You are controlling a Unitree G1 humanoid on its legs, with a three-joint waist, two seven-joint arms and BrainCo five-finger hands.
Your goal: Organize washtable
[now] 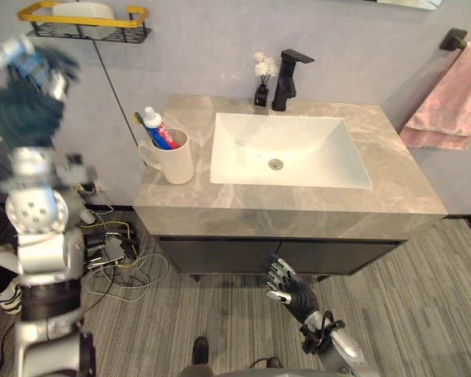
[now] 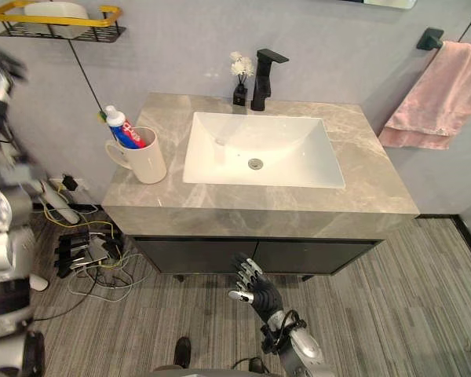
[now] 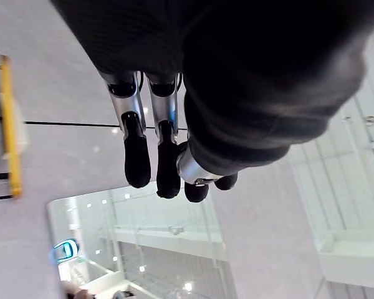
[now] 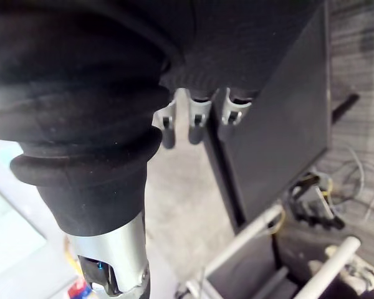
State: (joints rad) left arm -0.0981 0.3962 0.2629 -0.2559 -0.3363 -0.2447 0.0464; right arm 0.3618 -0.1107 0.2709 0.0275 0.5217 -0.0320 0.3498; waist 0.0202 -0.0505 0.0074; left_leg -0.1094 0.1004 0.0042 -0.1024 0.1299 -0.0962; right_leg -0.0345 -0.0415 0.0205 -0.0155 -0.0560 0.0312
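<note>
left hand (image 1: 23, 94) raised high, fingers (image 3: 137, 152) partly curled | right hand (image 1: 289, 289) low, fingers relaxed

Countertop (image 1: 298, 200), centre of frame: grey veined stone, smooth, with a low sheen. Basin (image 1: 314, 169) was white ceramic, glossy. Faucet (image 1: 285, 78), upper centre, was black metal, matt. Mug (image 1: 175, 161), left of the basin, was white ceramic, glossy; the toothpaste tube (image 1: 158, 129) in it looked like shiny plastic. Towel (image 1: 454, 102), upper right: pink cloth, soft nap. Wall shelf (image 1: 86, 31), upper left, was black wire with a yellow painted rail. Cabinet front (image 1: 220, 255), below the counter, was dark and matt. Floor (image 1: 424, 298) showed grey wood-grain planks, matt. Wall (image 1: 204, 47) was grey, smooth, matt. Left hand (image 3: 165, 149) and right hand (image 1: 289, 289) had silver metallic fingers, dark matt tips and a dark ribbed rubbery cover.
</note>
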